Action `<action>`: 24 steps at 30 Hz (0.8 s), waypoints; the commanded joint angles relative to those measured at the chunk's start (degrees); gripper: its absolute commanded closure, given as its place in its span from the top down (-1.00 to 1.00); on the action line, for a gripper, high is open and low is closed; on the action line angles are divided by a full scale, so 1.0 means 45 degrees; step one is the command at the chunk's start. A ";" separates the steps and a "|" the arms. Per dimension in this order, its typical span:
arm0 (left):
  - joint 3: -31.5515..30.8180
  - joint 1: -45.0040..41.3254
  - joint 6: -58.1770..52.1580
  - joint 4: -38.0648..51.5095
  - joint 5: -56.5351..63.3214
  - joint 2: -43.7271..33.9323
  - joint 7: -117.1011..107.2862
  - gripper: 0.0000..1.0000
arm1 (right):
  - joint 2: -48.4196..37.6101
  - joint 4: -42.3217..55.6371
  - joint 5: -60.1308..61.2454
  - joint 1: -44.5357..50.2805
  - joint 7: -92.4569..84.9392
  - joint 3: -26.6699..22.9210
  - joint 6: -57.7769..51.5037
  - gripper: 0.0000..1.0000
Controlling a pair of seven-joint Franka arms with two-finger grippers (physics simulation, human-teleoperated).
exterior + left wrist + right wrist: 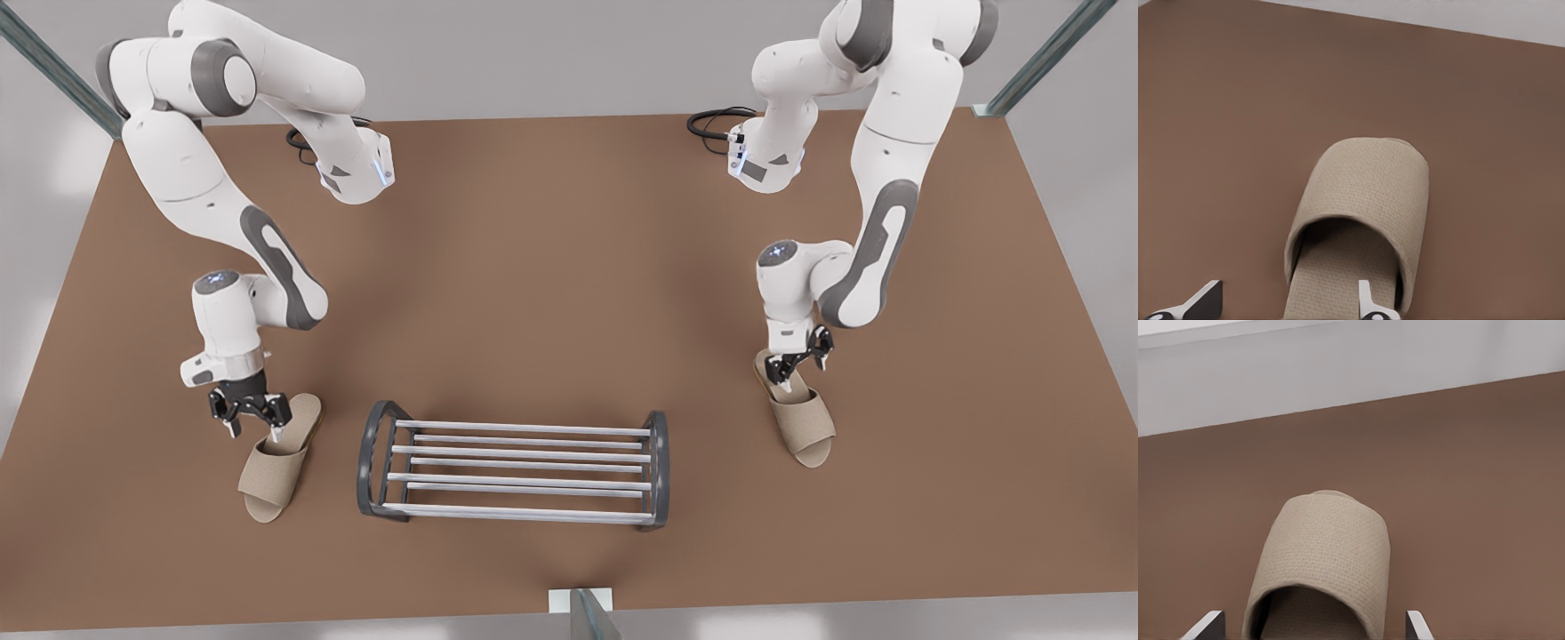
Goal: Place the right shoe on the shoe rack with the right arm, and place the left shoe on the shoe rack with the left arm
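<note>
Two tan slippers lie on the brown table, one on each side of the silver-barred shoe rack (pixel 524 429). The left shoe (pixel 277 462) (pixel 1365 193) lies at the front view's right. My left gripper (pixel 253 433) (pixel 1286 303) hangs open over its heel end, one fingertip (pixel 1368 303) above the insole and the other off its side. The right shoe (pixel 805 422) (pixel 1325 547) lies at the front view's left. My right gripper (pixel 803 369) (pixel 1311 628) is open low over its heel, a finger on either side. Neither gripper holds a shoe.
The rack's dark arched end frames (pixel 373 462) rise above the table between the shoes. Black cables (pixel 711 123) lie at the back of the table near the arm bases. A metal post (pixel 582 613) stands at the table's front edge.
</note>
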 commanded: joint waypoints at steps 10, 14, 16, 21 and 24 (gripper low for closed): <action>0.0003 0.0592 0.0060 0.0584 0.3094 0.0628 -0.4142 0.98 | 0.0607 0.0604 -0.0020 -0.0058 -0.0070 -0.0116 0.0016 1.00; 0.0003 0.0593 0.0060 0.1014 0.3153 0.0941 -0.4142 0.98 | 0.0821 0.0819 -0.0020 -0.0077 -0.0089 -0.0155 0.0015 1.00; 0.0003 0.0593 0.0060 0.1034 0.3153 0.0960 -0.4142 0.98 | 0.0978 0.0936 -0.0039 -0.0097 -0.0089 -0.0175 0.0015 1.00; -0.0017 0.0593 0.0060 0.1131 0.3310 0.1058 -0.4142 0.93 | 0.1251 0.1170 -0.0117 -0.0253 -0.0206 -0.0175 0.0035 1.00; -0.0017 0.0593 0.0060 0.1151 0.3329 0.1038 -0.4142 0.56 | 0.1271 0.1229 -0.0156 -0.0312 -0.0245 -0.0194 0.0035 1.00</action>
